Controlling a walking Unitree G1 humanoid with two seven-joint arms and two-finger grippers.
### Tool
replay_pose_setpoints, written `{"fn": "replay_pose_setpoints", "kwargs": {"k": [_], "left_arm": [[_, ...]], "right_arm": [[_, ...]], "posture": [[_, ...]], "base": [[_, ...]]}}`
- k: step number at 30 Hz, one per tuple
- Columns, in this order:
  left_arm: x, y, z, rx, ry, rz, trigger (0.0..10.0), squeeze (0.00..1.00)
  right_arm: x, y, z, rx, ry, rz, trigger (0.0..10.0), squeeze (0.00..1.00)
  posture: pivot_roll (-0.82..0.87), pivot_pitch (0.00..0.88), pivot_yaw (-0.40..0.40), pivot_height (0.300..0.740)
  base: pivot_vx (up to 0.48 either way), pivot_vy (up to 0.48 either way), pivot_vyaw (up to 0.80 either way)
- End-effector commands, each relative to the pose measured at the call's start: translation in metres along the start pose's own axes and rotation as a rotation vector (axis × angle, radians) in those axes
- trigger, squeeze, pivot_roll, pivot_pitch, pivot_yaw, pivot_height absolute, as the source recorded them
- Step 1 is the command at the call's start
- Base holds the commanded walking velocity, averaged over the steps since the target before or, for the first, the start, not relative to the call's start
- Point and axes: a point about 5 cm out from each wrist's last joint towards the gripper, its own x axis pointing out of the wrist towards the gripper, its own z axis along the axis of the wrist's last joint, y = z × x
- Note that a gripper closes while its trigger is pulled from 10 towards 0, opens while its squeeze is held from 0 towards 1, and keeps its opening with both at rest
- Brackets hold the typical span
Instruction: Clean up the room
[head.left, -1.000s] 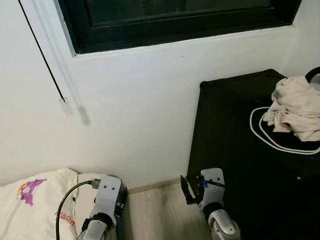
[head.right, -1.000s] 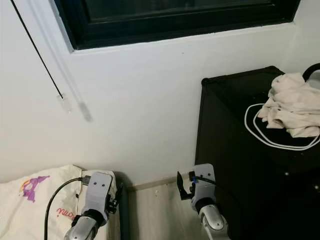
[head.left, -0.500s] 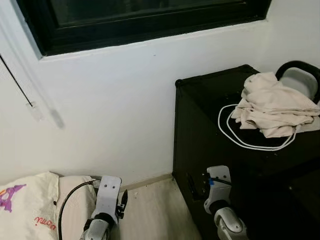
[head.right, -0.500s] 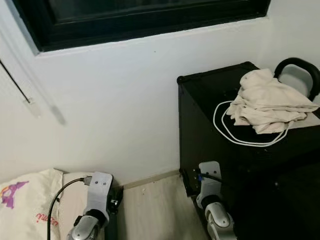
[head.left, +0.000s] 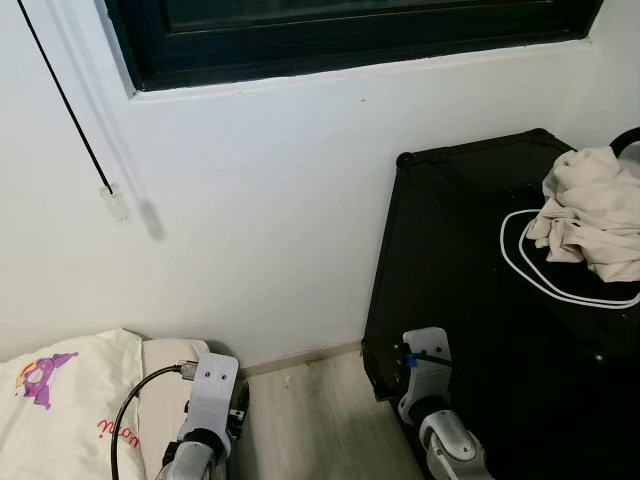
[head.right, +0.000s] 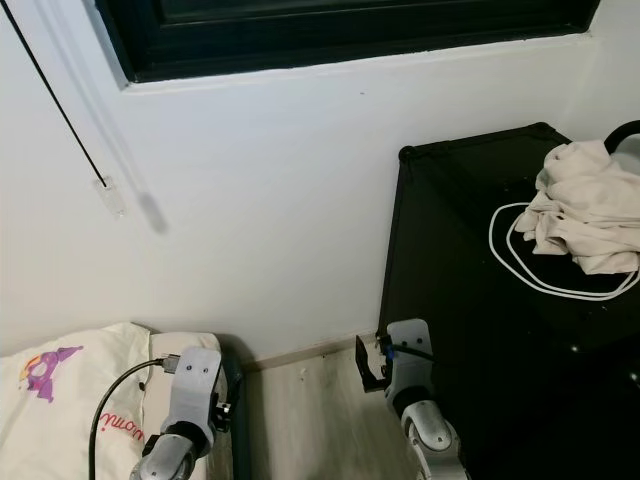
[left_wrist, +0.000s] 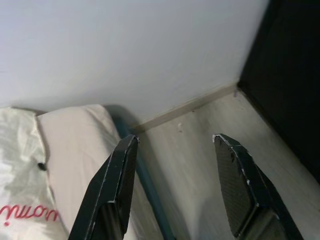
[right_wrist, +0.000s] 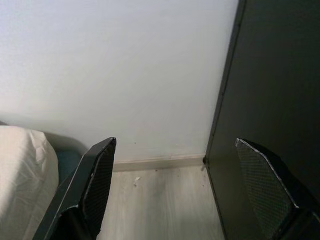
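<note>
Both the left end effector (left_wrist: 175, 190) and right end effector (right_wrist: 190, 190) hang wide open and empty, so approach the crumpled cloth (head.left: 592, 212) on the black case (head.left: 460, 300) at right squarely.

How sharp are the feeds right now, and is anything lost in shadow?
Eye views: sharp, evenly lit; the blind cord's white plastic pull casts a soft shadow on the wall, and the black cabinet side shows little detail. Wrist views: dimmer, each gripper's fingers soft-edged.

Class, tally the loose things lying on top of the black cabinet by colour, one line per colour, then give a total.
Beige: 1, the crumpled cloth
White: 1, the looped cable
Grey: 1, the black-rimmed object behind the cloth
Total: 3, all on the black cabinet
</note>
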Motion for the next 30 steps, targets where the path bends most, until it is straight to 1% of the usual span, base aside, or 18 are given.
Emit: {"fn": "replay_pose_setpoints", "kwargs": {"k": [1, 3, 9, 11, 13, 17, 30], "left_arm": [[-0.003, -0.002, -0.002, -0.008, 0.000, -0.011, 10.0, 0.00], [-0.002, 0.000, 0.000, -0.004, -0.009, -0.011, 10.0, 0.00], [-0.001, 0.005, 0.003, -0.018, -0.018, 0.007, 10.0, 0.00], [0.000, 0.007, 0.003, -0.028, -0.019, 0.018, 10.0, 0.00], [0.000, 0.014, 0.002, -0.052, -0.024, 0.056, 10.0, 0.00], [-0.001, 0.019, 0.001, -0.063, -0.025, 0.082, 10.0, 0.00], [-0.003, 0.023, 0.000, -0.059, -0.028, 0.099, 10.0, 0.00]], "right_arm": [[-0.003, 0.001, -0.005, 0.006, 0.022, -0.007, 10.0, 0.00], [-0.004, 0.002, -0.005, 0.008, 0.020, -0.010, 10.0, 0.00], [-0.004, 0.005, -0.005, -0.002, 0.020, -0.009, 10.0, 0.00], [-0.003, 0.006, -0.005, -0.020, 0.029, -0.006, 10.0, 0.00], [-0.002, 0.008, -0.004, -0.036, 0.029, 0.006, 10.0, 0.00], [0.001, 0.010, -0.001, -0.046, 0.026, 0.023, 10.0, 0.00], [0.005, 0.017, 0.000, -0.053, 0.025, 0.051, 10.0, 0.00]], "posture": [[-0.02, 0.167, 0.052, 0.740], [-0.02, 0.168, 0.070, 0.740], [-0.02, 0.166, 0.085, 0.740], [-0.03, 0.168, 0.093, 0.740], [-0.03, 0.167, 0.102, 0.740], [-0.03, 0.165, 0.102, 0.740], [-0.02, 0.148, 0.095, 0.740]], "base": [[0.000, 0.000, 0.00], [0.000, 0.000, 0.00], [0.000, 0.000, 0.00], [0.000, 0.000, 0.00], [0.000, 0.000, 0.00], [0.000, 0.000, 0.00], [0.000, 0.000, 0.00]]}}
